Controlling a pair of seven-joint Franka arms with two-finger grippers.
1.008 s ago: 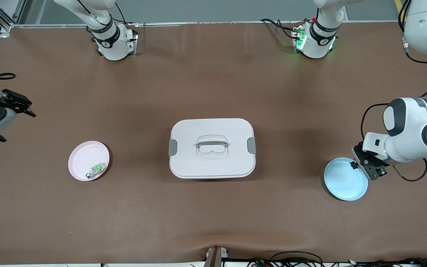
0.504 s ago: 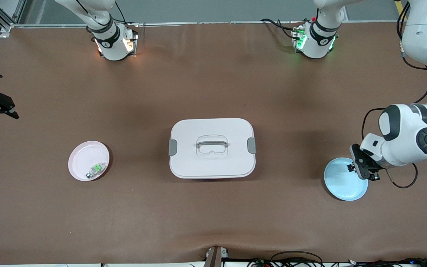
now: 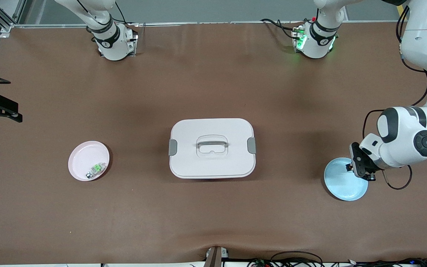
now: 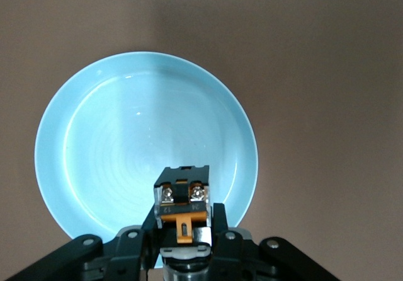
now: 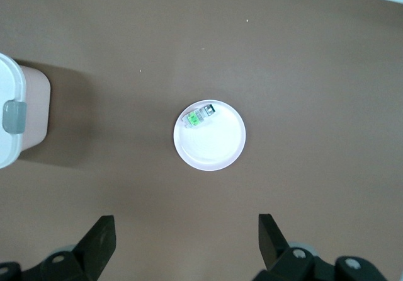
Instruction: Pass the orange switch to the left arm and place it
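This is a robotics lab, set up for testing rather than living or selling. Two white arms (image 3: 408, 141) with black joint bands are bolted by round bases (image 3: 114, 42) along one edge of a wide bench (image 3: 213, 215) covered in plain brown matting. One base glows with green indicator lights (image 3: 299, 40). Black cables (image 3: 295, 259) trail along the bench edge nearest the front camera, and an aluminium frame rail (image 3: 2, 16) stands at the corner by the right arm's base. The few props are laid out sparsely: a white box (image 3: 212, 148), a pink plate (image 3: 82, 157) and a blue plate (image 3: 341, 185).
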